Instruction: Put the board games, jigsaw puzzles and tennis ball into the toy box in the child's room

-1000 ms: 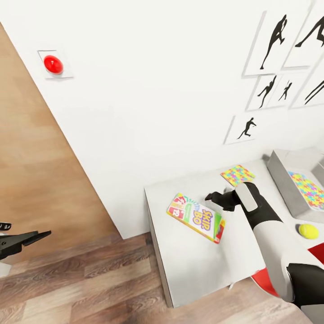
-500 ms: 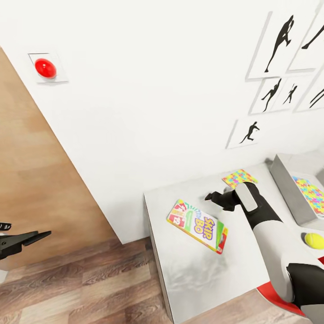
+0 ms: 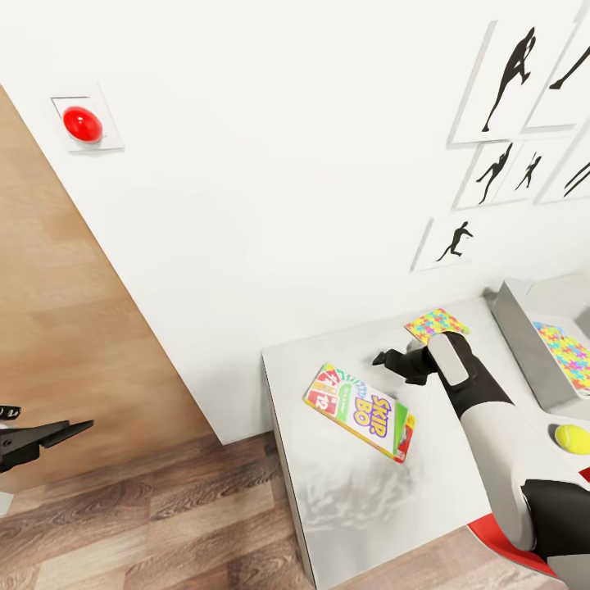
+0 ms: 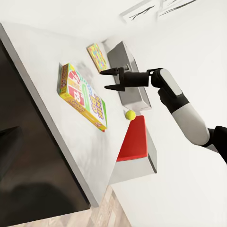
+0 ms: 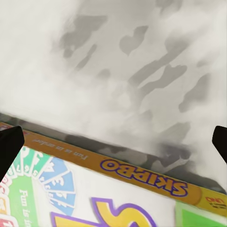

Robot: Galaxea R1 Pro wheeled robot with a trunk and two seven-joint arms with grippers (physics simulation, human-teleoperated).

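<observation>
The SKIP-BO board game [image 3: 357,409] lies flat on the light-grey table [image 3: 360,500], near its left end. My right gripper [image 3: 382,359] hovers open just beyond the box's far edge, nothing between its fingers. The right wrist view looks down on the board game [image 5: 118,194] with a dark fingertip [image 5: 9,146] at each side. One jigsaw puzzle [image 3: 437,325] rests on the table by the wall. Another puzzle [image 3: 565,352] lies inside the grey toy box [image 3: 516,328]. The tennis ball [image 3: 571,437] sits on the table in front of the box. My left gripper [image 3: 49,433] hangs open over the floor, far left.
A red chair [image 3: 508,541] stands at the table's front right. The white wall behind carries framed silhouettes [image 3: 508,82] and a red button [image 3: 82,124]. Wooden floor [image 3: 164,524] lies left of the table. The left wrist view shows the board game [image 4: 82,97], ball [image 4: 130,114] and right gripper [image 4: 108,79].
The head view shifted a little early on. My right gripper has stayed nearly still, open above the table beyond the SKIP-BO box. The left arm has not moved.
</observation>
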